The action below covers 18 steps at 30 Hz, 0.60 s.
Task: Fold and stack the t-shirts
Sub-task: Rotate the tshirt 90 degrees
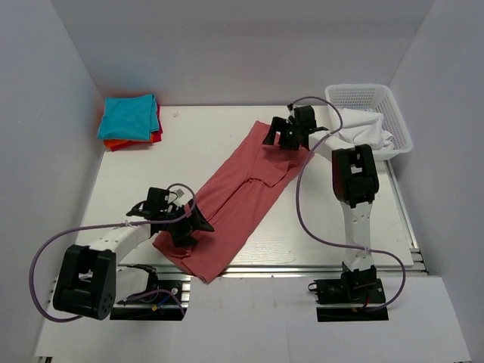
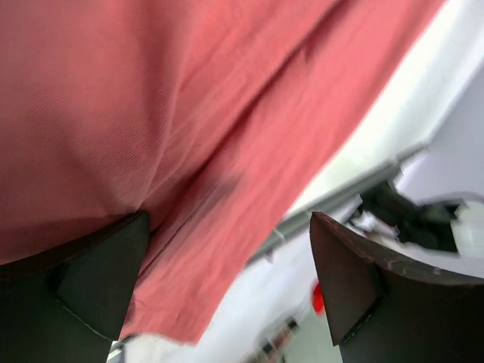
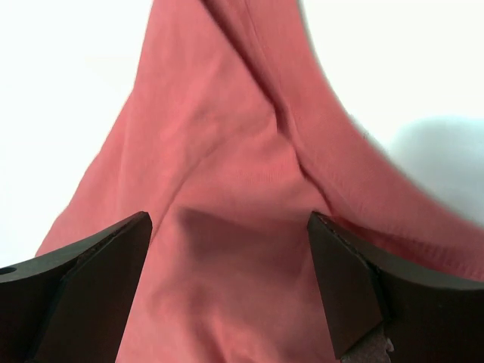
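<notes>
1. Left hand (image 2: pixel 228 227): wide open, low over the near end of the salmon-red shirt (image 1: pixel 242 197).
2. Right hand (image 3: pixel 229 223): wide open too, just above the far end.
3. Between both hands: shirt stretched diagonally on the table (image 1: pixel 197 144).
4. Well beyond the left hand: folded stack (image 1: pixel 130 121), teal on top.

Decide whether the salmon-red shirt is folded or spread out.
Partly folded: the salmon-red shirt lies as a long diagonal strip with one layer doubled over.

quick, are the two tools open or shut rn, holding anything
left tool: open, gripping nothing, at the near end of the salmon shirt
right tool: open, gripping nothing, over the shirt's far end
</notes>
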Available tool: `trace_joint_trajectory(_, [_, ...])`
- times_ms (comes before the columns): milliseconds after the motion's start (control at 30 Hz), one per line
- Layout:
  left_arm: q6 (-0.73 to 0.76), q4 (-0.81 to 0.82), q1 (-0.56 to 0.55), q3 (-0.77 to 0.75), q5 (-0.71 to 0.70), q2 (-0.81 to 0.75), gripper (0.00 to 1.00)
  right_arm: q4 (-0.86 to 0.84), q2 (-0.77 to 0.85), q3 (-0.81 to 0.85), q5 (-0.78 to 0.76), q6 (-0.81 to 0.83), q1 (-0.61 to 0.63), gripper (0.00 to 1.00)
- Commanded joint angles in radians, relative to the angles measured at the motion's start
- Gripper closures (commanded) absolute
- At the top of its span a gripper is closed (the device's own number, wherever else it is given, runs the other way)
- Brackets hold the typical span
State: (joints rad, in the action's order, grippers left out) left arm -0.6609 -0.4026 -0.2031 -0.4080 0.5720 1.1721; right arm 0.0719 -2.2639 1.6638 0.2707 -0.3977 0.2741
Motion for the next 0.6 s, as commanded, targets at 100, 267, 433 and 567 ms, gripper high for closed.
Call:
trace_joint_trajectory(100, [0.024,-0.177,-0.094,0.063,-0.041,0.116,0.00,0.068,-0.166,0.233,0.030,0.123,0.008,0.10])
trace_joint_trajectory(267, [0.087,-0.202,-0.147,-0.101,-0.017,0.072,0.00,0.123,-0.184,0.359,0.010,0.151,0.022,0.10])
trace_joint_trajectory(433, [0.194,-0.267,-0.189,-0.331,-0.090,-0.012,0.00,0.163,-0.047,0.350,-0.062,0.206,0.056,0.10])
trace_joint_trajectory(567, [0.233,-0.337,-0.190,-0.456,-0.305,-0.046,0.00,0.200,0.039,0.311,-0.169,0.211,0.105,0.10])
